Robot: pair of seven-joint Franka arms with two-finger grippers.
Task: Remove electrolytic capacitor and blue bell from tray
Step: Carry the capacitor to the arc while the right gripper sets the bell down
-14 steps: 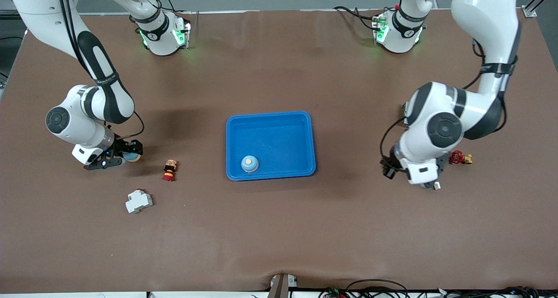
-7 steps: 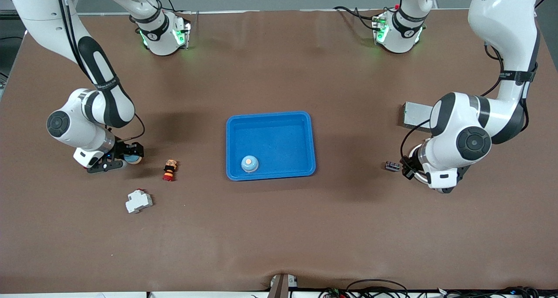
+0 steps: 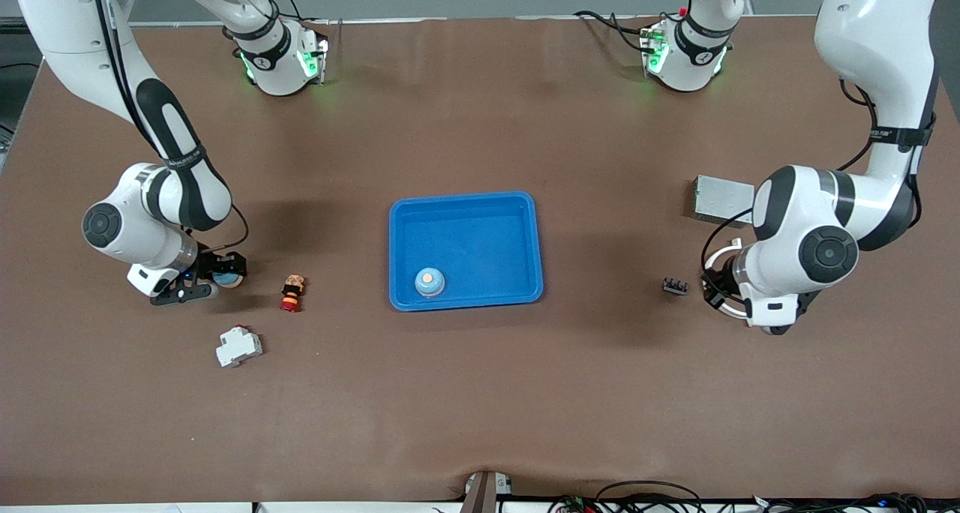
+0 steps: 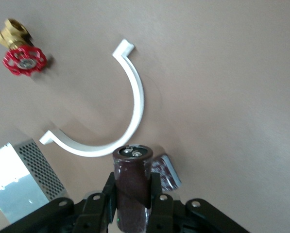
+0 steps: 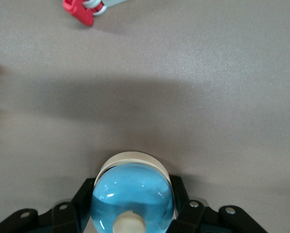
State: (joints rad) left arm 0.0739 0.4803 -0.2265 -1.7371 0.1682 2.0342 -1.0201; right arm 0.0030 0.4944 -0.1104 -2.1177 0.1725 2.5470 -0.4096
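Front view tells you what has changed in the last second: the left arm has swung out toward its own end of the table, well away from the tray point(image 3: 465, 197), uncovering the grey metal box point(image 3: 722, 199) and a small black part point(image 3: 675, 285). The right arm has hardly shifted.

In the left wrist view the left gripper point(image 4: 131, 194) is clamped on the electrolytic capacitor point(image 4: 131, 165), dark brown, held over the table beside a white curved clip point(image 4: 133, 104), with a red-handled valve point(image 4: 19, 53) farther off. That part is out of the tray and, to my judgement, only needs setting down.

The right gripper point(image 3: 214, 277) sits low at the right arm's end of the table, its fingers closed around a blue bell point(image 5: 132, 189), close to a red-and-black figurine point(image 3: 292, 292); you cannot tell whether the bell's base touches the table.

Note one thing: a blue domed piece point(image 3: 430, 281) with an orange centre lies in the tray, in the corner nearest the front camera on the right arm's side.

Both forearms bend down steeply, wrists turned so the fingers point at the table.
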